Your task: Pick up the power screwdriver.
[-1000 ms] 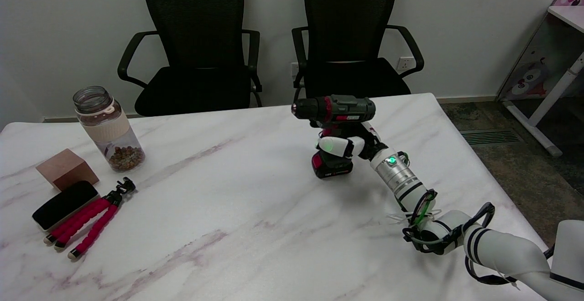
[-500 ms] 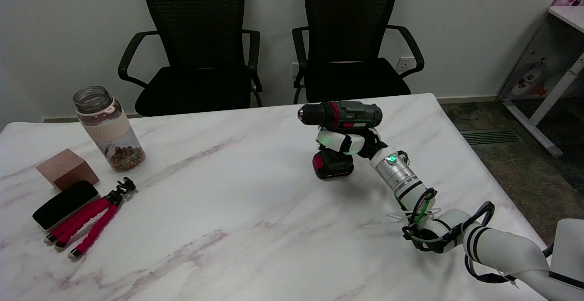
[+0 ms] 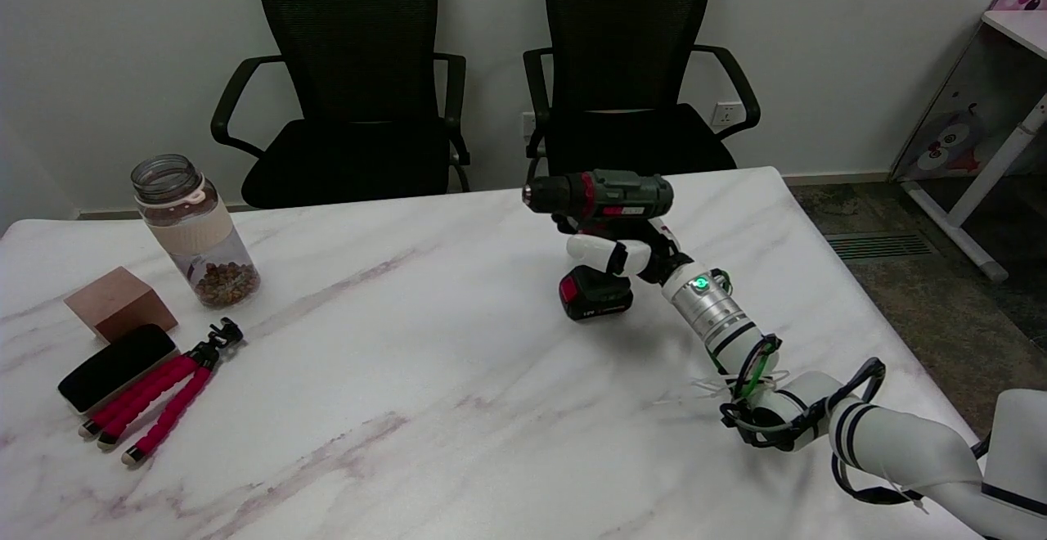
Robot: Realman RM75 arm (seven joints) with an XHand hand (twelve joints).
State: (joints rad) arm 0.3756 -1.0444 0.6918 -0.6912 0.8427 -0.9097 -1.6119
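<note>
The power screwdriver (image 3: 601, 193) stands upright at the table's far middle-right. It has a dark grey body with a red collar, its chuck points left, and a black and red battery base (image 3: 595, 294) sits below. My right hand (image 3: 623, 253) reaches in from the lower right and grips the handle between body and battery, white fingers wrapped around its front. The handle itself is mostly hidden by the hand. Whether the battery base touches the marble table (image 3: 425, 376) I cannot tell.
At the far left are a clear jar (image 3: 193, 231) with brown bits, a wooden block (image 3: 119, 302), a black case (image 3: 114, 366) and a small red-legged tripod (image 3: 164, 401). Two black office chairs (image 3: 622, 74) stand behind the table. The table's right edge runs close to my arm.
The screwdriver shifted right and dipped half a second ago; now it is back to the left and slightly higher, with my hand still wrapped on the handle.
</note>
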